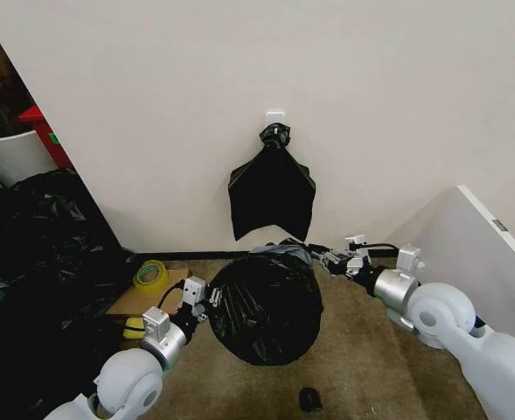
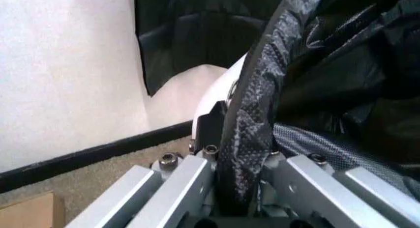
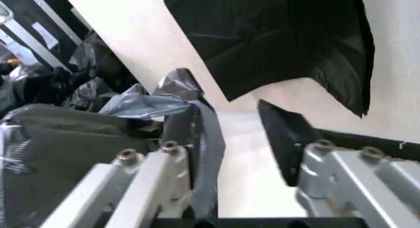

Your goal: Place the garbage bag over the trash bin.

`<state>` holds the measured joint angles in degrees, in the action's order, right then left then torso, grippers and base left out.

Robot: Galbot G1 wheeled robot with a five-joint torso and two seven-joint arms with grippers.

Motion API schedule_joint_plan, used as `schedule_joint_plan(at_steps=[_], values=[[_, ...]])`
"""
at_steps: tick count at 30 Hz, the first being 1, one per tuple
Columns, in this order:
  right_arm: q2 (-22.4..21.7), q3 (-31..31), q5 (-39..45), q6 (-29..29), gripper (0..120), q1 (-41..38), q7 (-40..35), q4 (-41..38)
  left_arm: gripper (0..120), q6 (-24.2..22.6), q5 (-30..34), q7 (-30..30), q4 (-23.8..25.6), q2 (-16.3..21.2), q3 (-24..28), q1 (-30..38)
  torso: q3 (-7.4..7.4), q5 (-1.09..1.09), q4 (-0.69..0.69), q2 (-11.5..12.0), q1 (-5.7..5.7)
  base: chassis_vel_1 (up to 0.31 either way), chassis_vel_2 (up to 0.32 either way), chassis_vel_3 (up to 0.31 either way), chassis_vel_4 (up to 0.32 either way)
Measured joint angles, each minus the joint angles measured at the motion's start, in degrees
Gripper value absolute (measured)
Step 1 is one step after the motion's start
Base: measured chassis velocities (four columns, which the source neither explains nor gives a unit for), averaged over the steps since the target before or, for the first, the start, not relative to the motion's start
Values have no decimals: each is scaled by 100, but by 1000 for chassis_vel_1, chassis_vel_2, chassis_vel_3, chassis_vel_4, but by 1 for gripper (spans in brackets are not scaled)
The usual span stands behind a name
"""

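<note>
Left gripper (image 2: 239,188) pinches garbage bag (image 1: 266,306), bin partly hidden.

Both arms reach forward and low: the left gripper (image 1: 206,300) is clamped closed, the right gripper (image 1: 324,257) has jaws parted.

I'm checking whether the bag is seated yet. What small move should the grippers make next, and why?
Probably pull the bag's edge further down the bin's sides. The garbage bag already drapes the trash bin, but only the left gripper holds its bunched film near the top, and white bin wall is exposed.
</note>
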<state>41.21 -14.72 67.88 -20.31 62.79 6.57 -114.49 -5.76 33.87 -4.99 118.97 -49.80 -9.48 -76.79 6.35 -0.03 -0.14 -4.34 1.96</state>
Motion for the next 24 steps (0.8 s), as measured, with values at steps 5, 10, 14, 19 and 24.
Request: schedule_joint_plan(at_steps=[5,10,14,19,24], values=[[-73,-139,46,65,57,151,220,-18,0,-17,0,-16,5,-5,-41,-58,0,0,-1,0,0,0,0,0,0],[-88,-207,183,123,75,202,509,-17,0,-29,11,-36,27,3,-90,-85,0,0,0,0,0,0,0,0,0],[-160,-126,-594,-40,89,226,637,8,0,-27,-14,-13,52,8,-92,-115,0,-2,0,0,0,0,0,0,0],[-149,-45,-861,-30,100,149,580,196,0,-18,-52,11,64,7,-81,-119,0,-1,-2,0,0,0,0,0,0],[-101,-1,-571,105,100,-82,280,505,0,-13,-57,25,52,19,-71,-91,0,1,0,0,0,0,0,0,0]])
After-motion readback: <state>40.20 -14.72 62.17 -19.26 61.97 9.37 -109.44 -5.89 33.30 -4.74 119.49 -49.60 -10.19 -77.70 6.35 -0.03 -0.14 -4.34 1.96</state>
